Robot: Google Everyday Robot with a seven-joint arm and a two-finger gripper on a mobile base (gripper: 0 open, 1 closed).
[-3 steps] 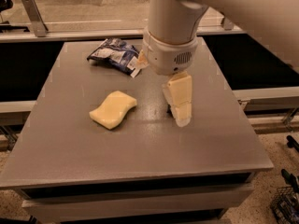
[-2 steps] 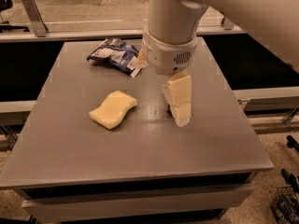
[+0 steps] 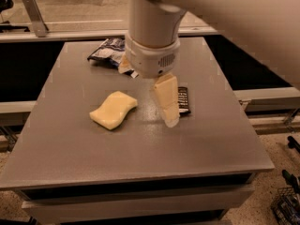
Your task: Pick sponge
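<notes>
Gripper (image 3: 169, 117) hung beside sponge (image 3: 114, 109), not touching; it was fully open. Black packet (image 3: 184, 100) sat half hidden behind it (snack bag (image 3: 107, 50) also part-covered).

You're facing a grey table (image 3: 56, 144) w/ a flat matte top; warm overhead light leaves a soft sheen near its centre. Below the top, a second grey tier (image 3: 131, 203) runs along the front edge. Behind the table, a pale metal rail (image 3: 70, 34) crosses the pic, w/ an upright metal bracket (image 3: 35, 15) at top left. Dark recesses sit either side of the table. At right, speckled beige floor (image 3: 274, 149); a wire basket (image 3: 287, 205) in the bottom-right corner. The gripper (image 3: 166, 104) hangs over the table's middle.
</notes>
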